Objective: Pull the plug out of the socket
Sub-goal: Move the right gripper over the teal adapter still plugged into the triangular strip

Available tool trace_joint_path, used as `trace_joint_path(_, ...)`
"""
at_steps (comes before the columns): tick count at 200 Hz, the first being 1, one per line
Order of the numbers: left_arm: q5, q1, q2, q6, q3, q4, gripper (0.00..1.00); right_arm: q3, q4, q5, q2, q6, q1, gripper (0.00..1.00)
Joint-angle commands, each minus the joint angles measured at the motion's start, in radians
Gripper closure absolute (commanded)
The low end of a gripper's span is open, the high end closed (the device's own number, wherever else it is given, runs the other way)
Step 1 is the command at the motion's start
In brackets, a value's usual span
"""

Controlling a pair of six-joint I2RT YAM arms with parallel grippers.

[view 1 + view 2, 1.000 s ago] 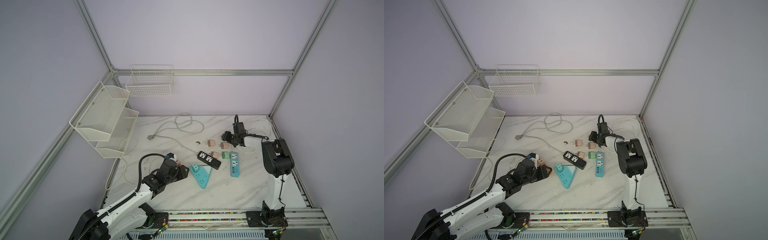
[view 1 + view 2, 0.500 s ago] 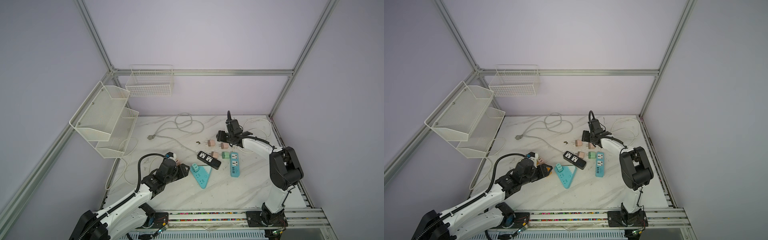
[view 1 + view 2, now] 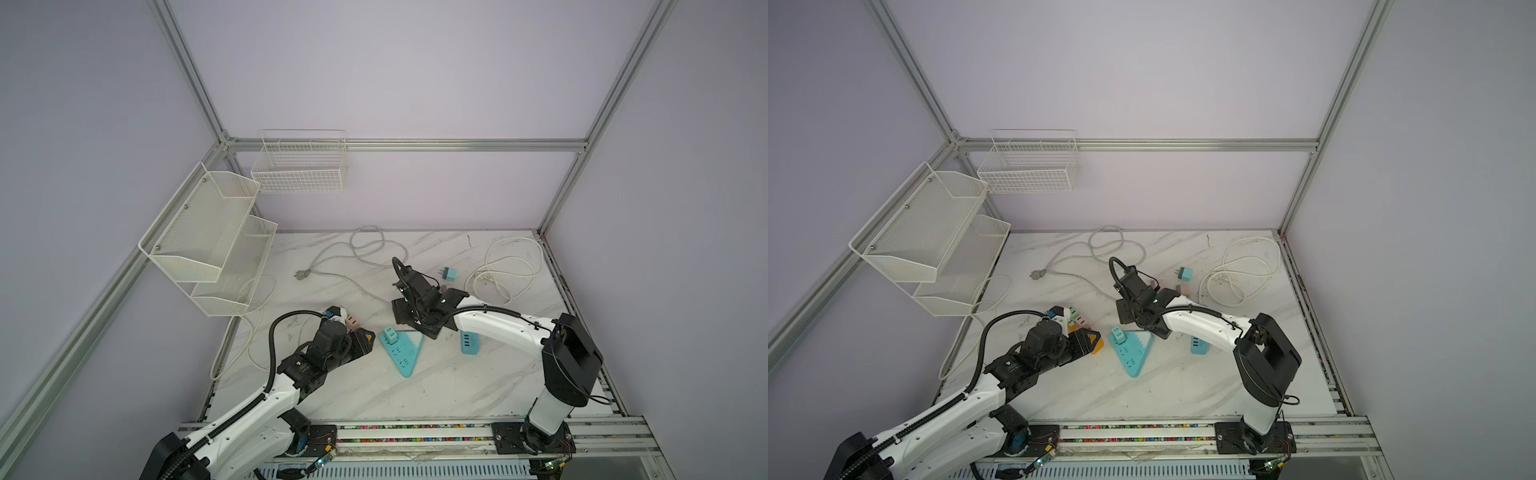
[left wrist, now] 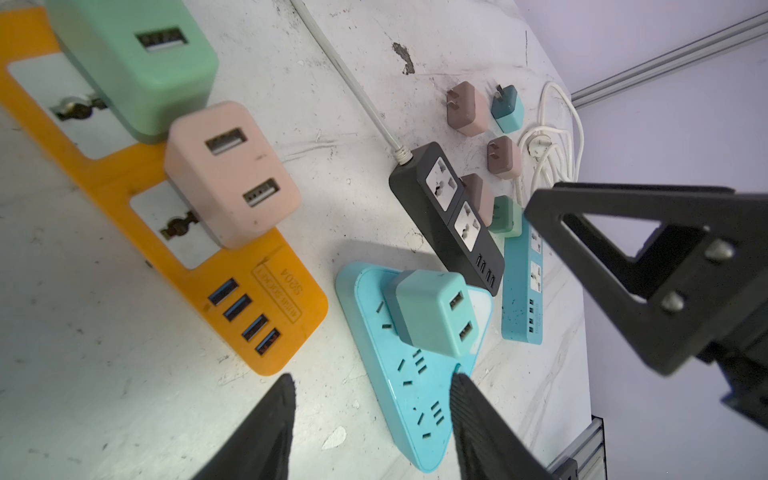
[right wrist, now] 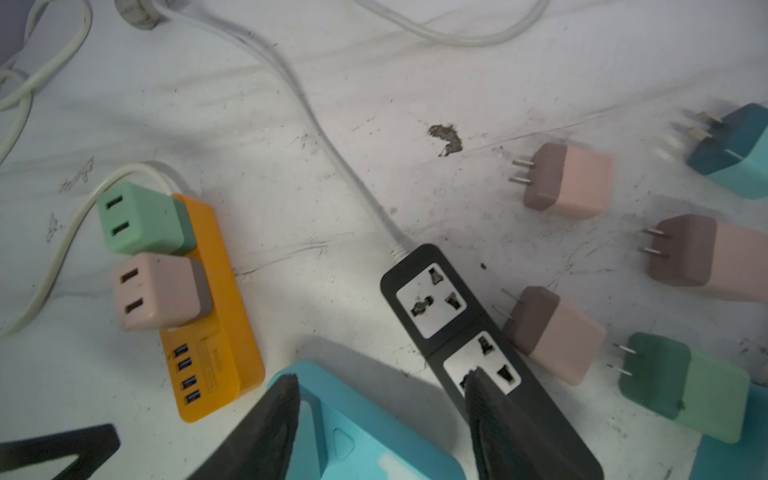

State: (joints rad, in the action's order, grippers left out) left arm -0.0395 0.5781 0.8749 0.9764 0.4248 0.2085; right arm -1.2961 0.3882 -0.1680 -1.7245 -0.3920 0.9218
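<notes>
The teal plug (image 4: pixel 432 318) is seated in the triangular socket (image 4: pixel 399 386), at the corner nearest the orange strip (image 4: pixel 270 299). The left gripper (image 4: pixel 372 378) points at the socket from the orange strip's side. Its jaws are about half apart and hold nothing, with the tips just short of the plug. The right gripper (image 5: pixel 382 374) hangs over the socket's far edge, also parted and empty. One of its fingers is above the socket and the other above the black strip (image 5: pixel 453 316) just beside the socket. Neither gripper touches the socket. Loose plugs (image 5: pixel 569 180) lie beyond the black strip from the socket.
</notes>
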Motion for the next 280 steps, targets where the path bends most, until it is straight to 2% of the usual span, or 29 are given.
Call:
trace_joint_path(1,0.005,-0.009,-0.017,-0.012,-0.053,-0.013,0.4,0.01,0.054,-0.069,0.062,-0.04,0.068,0.33)
trace_joint_path(61,-0.022,-0.012,-0.023,0.033,-0.093,-0.061,0.41,0.075,0.043,-0.114,0.047,-0.051,0.194,0.33)
trace_joint_path(151,-0.113,-0.014,0.096,0.083,-0.088,-0.179,0.45,0.123,0.007,-0.094,-0.001,-0.032,0.196,0.39)
trace_joint_path(219,-0.201,-0.014,0.251,0.123,-0.1,-0.377,0.51,0.111,-0.013,-0.092,-0.038,0.02,0.195,0.46)
trace_joint_path(280,-0.214,-0.013,0.312,0.141,-0.095,-0.397,0.56,0.087,-0.013,-0.108,-0.069,0.044,0.195,0.53)
